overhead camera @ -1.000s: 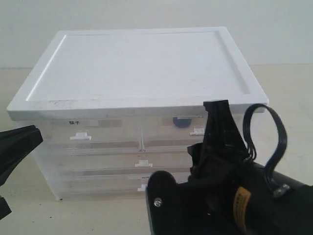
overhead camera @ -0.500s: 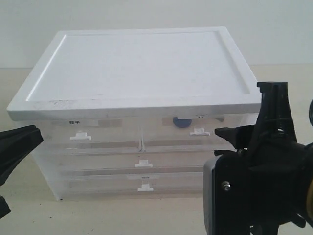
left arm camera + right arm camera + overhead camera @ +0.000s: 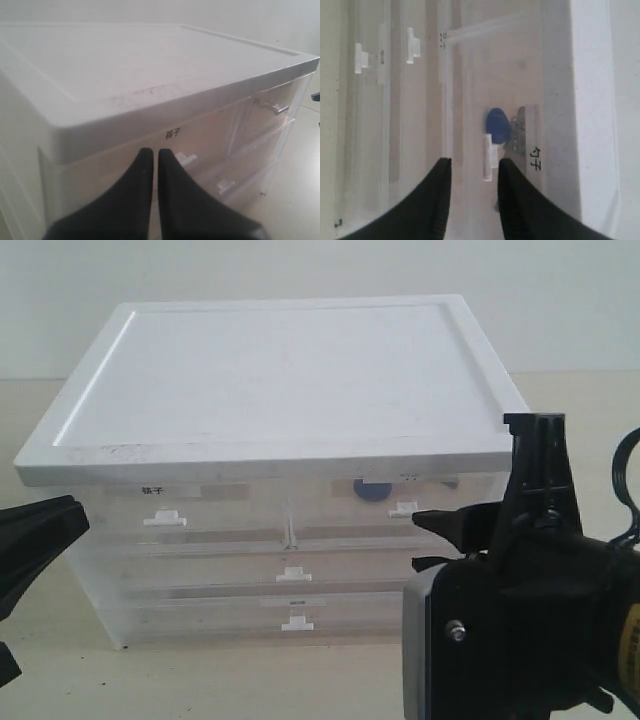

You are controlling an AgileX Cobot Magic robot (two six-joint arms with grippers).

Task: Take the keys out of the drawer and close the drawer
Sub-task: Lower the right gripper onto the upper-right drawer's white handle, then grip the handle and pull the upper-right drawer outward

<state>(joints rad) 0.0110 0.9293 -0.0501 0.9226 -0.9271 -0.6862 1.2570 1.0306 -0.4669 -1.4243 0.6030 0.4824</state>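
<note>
On my screens a plastic cabinet (image 3: pixel 280 370) with a flat white top stands on the pale worktop (image 3: pixel 60 685); its upper row has two half-width fronts side by side, with full-width ones below. The drawer (image 3: pixel 335 518) I care about is the upper one on the right of the exterior view; its front lines up with its neighbour (image 3: pixel 215 525), so it looks closed. The keys (image 3: pixel 499 126) lie inside it, just behind the clear front; I make out the blue fob plainly through the plastic, with grey metal beside it; in the exterior view the fob sits close under the cabinet's top edge and just above the small white handle (image 3: pixel 403 508). The neighbour carries a label (image 3: pixel 172 133) with bold black characters.

The right end effector (image 3: pixel 474 161) is rolled on its side and faces the drawer front; its two black fingers (image 3: pixel 437 200) are spread apart, released, with nothing gripped between them; in the right wrist view the handle shows in the gap past the tips, nearer one finger than the other; I cannot tell whether either tip touches it. The left end effector (image 3: pixel 152 151) sits off to the left of the cabinet, apart from it, pointing toward the labelled neighbour; its fingers are clenched together with only a hairline slit between them, and it holds nothing.
</note>
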